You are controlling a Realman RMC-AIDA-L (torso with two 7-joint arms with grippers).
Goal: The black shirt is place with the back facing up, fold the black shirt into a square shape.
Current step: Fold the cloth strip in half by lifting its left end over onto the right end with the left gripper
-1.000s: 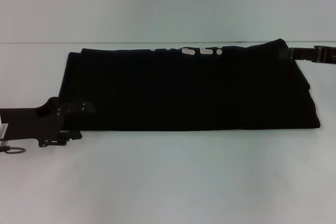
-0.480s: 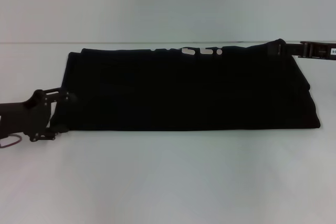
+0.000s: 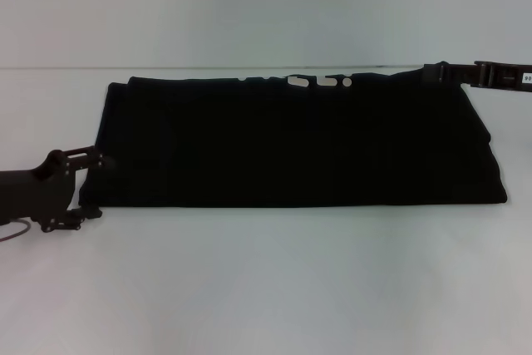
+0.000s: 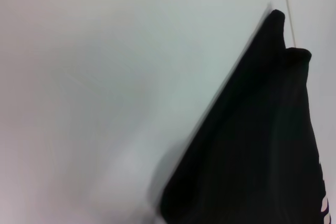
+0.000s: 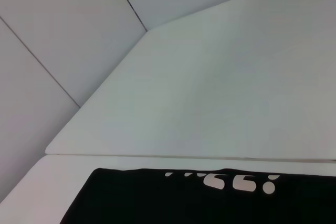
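While the shirt (image 3: 299,143) lies flat on the white tabletop (image 3: 266,288) as a wide folded band, white lettering (image 3: 320,81) peeks out along its far edge. Left gripper (image 3: 87,187) sits at the shirt's near-left corner, jaws apart, one finger at the left edge, the other by the near hem; cloth seen between them. Right gripper (image 3: 432,72) is at the far-right corner, well above the tabletop; cannot tell if its jaws are apart or together. Left wrist view shows the shirt's (image 4: 252,145) edge, right wrist view the lettering (image 5: 231,182).
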